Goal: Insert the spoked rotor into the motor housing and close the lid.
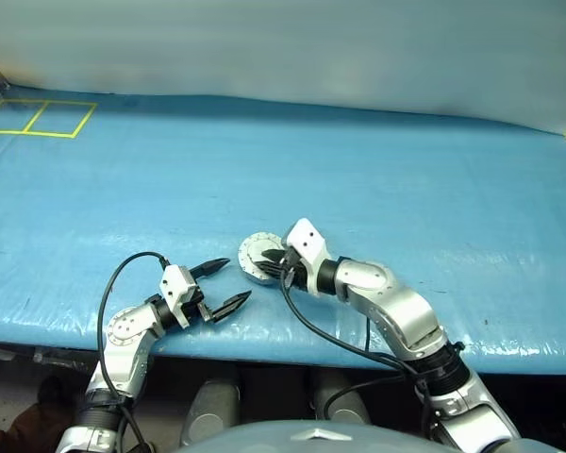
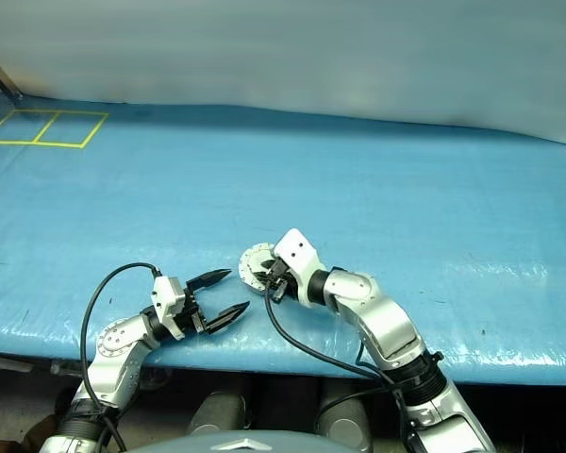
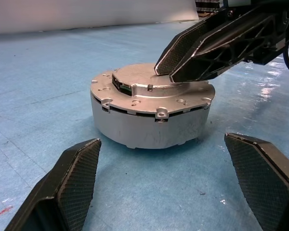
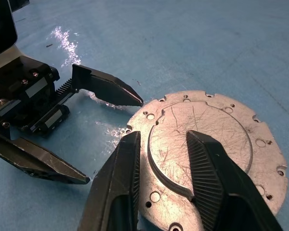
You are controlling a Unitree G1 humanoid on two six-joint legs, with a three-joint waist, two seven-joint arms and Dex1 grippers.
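Basically the lid looks closed already. Right end effector [image 4: 161, 175] sits over the top of the lid [image 4: 221, 125], its 2 fingers slightly parted with a narrow gap, gripping nothing; the fingertips look to rest on or just above the lid's scratched raised centre, contact hard to confirm. In the left wrist view the same fingers [image 3: 207, 45] lie across the lid top.

Lid sits flat on the motor housing [image 3: 149, 127], notched flange level as far as visible, a thin dark gap to the housing wall. Spoked rotor and windings are hidden; judged to be inside under the lid, cannot verify.

Left end effector [image 1: 228, 285] is spread wide, empty, level, just beside the housing on the robot's left side, pointing at it, not touching. Its 2 fingers [image 3: 72, 178] flank the housing from near, well clear of the wall.

Housing stands on the blue surface [image 1: 406, 170], near its front edge, between the 2 end effectors. Yellow tape squares [image 1: 38, 118] lie well apart from the housing at the far left corner.

Progress judgement: insertion and lid closing appear done. Left: maybe a final press to confirm seating, then pull both arms clear of the housing.
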